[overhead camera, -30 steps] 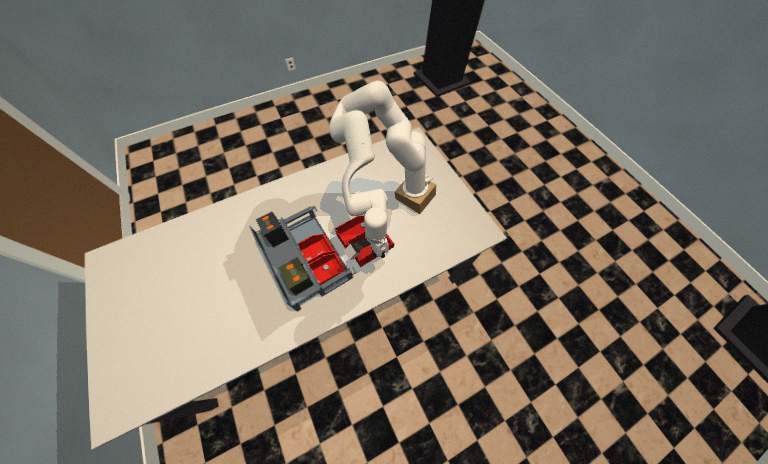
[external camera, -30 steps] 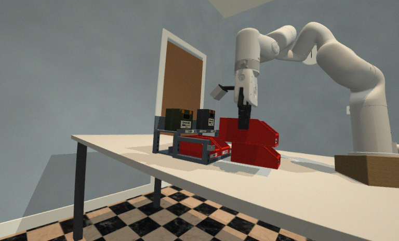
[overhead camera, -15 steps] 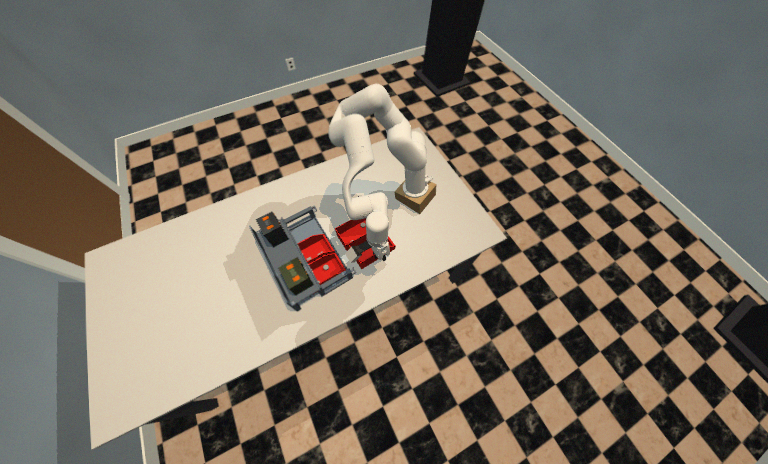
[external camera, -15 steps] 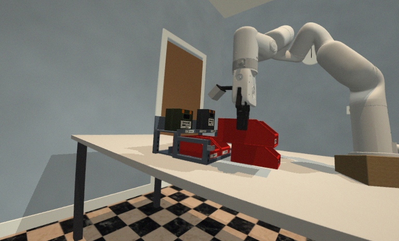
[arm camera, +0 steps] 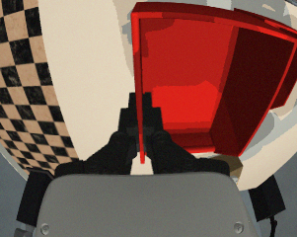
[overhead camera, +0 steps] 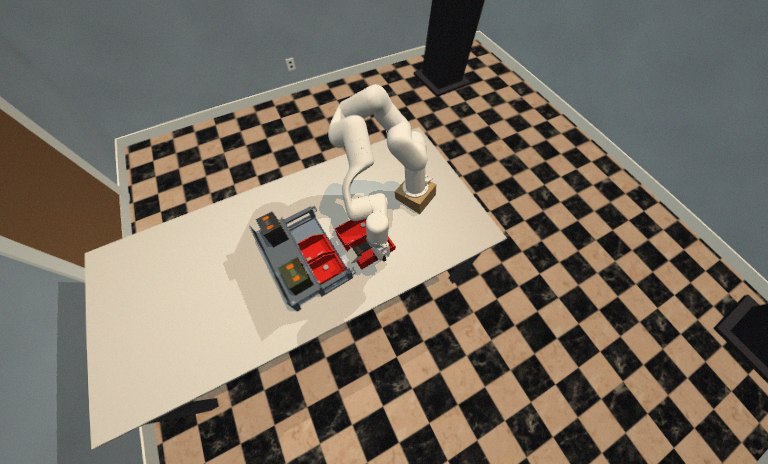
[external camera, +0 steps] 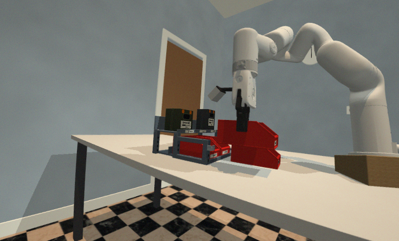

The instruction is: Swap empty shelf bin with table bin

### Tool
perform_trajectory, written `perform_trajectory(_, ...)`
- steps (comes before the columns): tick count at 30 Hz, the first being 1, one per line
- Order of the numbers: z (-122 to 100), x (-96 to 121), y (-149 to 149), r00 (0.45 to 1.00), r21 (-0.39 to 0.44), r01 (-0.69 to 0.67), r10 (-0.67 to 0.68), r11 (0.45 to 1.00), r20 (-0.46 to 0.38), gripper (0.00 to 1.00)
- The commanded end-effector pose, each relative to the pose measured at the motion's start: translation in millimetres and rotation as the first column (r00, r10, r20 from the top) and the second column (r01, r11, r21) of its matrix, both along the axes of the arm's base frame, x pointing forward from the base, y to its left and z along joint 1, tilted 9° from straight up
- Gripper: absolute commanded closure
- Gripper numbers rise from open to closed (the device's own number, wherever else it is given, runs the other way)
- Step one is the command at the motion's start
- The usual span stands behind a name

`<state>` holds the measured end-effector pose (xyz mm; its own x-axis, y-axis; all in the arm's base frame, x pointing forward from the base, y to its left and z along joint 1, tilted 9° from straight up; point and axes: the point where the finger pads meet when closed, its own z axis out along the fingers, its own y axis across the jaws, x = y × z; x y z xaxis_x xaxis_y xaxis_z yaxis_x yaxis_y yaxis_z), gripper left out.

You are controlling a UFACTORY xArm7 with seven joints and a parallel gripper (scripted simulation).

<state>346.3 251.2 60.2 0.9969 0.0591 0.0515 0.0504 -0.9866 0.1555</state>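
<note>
My gripper [external camera: 242, 130] [arm camera: 140, 106] is shut on a side wall of the empty red bin [external camera: 227, 131] [arm camera: 187, 106] [overhead camera: 368, 258]. The bin hangs roughly level above the table, in front of the shelf [overhead camera: 281, 252] [external camera: 175, 146]. The arm hides part of it in the top view. The other red bin [overhead camera: 348, 234] [external camera: 250, 157] stands on the table, beside and partly below the held one; one grey part shows in it. In the wrist view the held bin covers most of it. The vacant place [overhead camera: 305, 228] is at the shelf's far end.
Two red bins [overhead camera: 315, 246] [overhead camera: 326, 268] stand side by side on the shelf's lower level. A dark grey box [overhead camera: 272, 233] [external camera: 205, 119] and an olive box [overhead camera: 295, 277] [external camera: 177, 119] stand on its upper board. The arm's wooden base block [overhead camera: 416, 197] [external camera: 351, 169] is on the table.
</note>
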Motion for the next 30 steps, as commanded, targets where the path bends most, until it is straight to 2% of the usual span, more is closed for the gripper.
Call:
perform_trajectory(1,-5.4,1.1,0.3,1.000,0.002,-0.001,0.001,1.000,0.003,1.00)
perform_trajectory(6,-12.3,1.5,-0.6,1.000,0.002,-0.001,0.001,1.000,0.003,1.00)
perform_trajectory(19,-50.2,3.7,-5.9,1.000,0.002,-0.001,0.001,1.000,0.003,1.00)
perform_trajectory(30,-67.7,4.7,-8.3,1.000,0.002,-0.001,0.001,1.000,0.003,1.00)
